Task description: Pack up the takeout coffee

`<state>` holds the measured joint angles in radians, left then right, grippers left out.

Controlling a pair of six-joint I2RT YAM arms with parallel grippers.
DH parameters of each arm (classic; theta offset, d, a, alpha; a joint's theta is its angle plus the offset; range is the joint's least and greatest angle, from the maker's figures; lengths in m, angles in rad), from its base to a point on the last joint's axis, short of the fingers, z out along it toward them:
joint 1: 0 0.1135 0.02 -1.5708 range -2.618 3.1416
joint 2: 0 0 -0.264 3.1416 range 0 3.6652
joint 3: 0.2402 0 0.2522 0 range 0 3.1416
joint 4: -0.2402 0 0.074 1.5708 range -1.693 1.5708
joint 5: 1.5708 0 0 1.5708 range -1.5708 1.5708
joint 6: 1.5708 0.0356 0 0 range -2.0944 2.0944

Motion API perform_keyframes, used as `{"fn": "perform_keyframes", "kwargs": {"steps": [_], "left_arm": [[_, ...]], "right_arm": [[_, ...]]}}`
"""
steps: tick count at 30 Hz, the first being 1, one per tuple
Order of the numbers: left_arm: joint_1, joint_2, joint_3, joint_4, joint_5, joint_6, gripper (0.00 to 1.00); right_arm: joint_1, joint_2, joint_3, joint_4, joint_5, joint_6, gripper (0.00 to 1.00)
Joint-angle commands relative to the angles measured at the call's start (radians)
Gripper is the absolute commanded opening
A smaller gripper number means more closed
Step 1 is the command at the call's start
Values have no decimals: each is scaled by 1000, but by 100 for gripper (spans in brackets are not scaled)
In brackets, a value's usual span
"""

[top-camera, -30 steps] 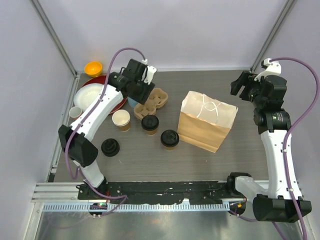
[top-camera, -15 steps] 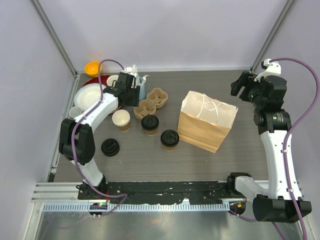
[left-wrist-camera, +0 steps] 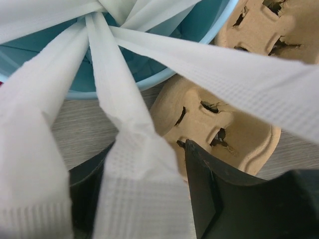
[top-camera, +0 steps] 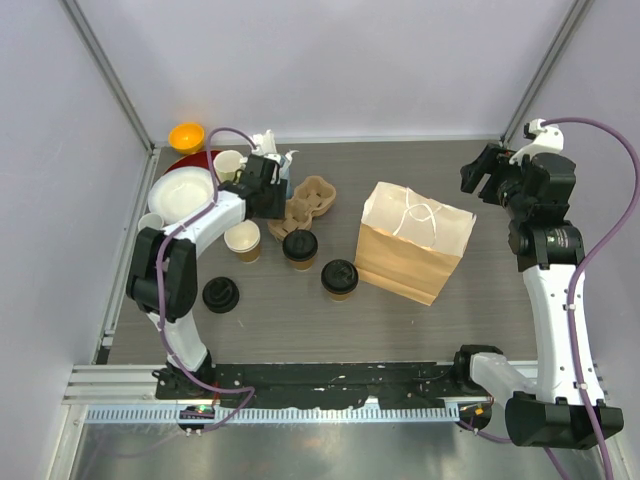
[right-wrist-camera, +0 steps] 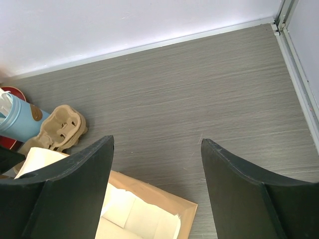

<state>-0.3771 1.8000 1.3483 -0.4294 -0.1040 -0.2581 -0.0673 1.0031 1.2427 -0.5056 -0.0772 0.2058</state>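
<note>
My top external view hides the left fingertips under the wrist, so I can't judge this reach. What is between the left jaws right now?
Observer: One white stick from the light blue cup passes in front of the left jaws, with the near wall of the brown cup carrier between them. I can't tell if it's pinched.
Operator: Is that the only stick in the cup?
Observer: No, several more fan out of it towards the wrist camera.
Operator: And the right jaws?
Observer: Wide apart with nothing between them, above the tabletop just past the paper bag.
</note>
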Motion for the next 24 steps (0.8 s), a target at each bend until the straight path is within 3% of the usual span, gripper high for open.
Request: {"fn": "perform_keyframes", "kwargs": {"steps": [1,11,15,24], "left_arm": [[6,4,-12,67,-13,2,52],[15,18,-15,69,32,-10,35],[15,-13,-24,72,13,-3,17],[17,-34,-20,66,-14,25,20]], "right_arm": [[1,-23,41,19,-15,1,76],[1,-26,37,19,-16,-2,76],[1,-29,34,19,-21,-2,76],[1,-26,27,19,-41,0,76]]}}
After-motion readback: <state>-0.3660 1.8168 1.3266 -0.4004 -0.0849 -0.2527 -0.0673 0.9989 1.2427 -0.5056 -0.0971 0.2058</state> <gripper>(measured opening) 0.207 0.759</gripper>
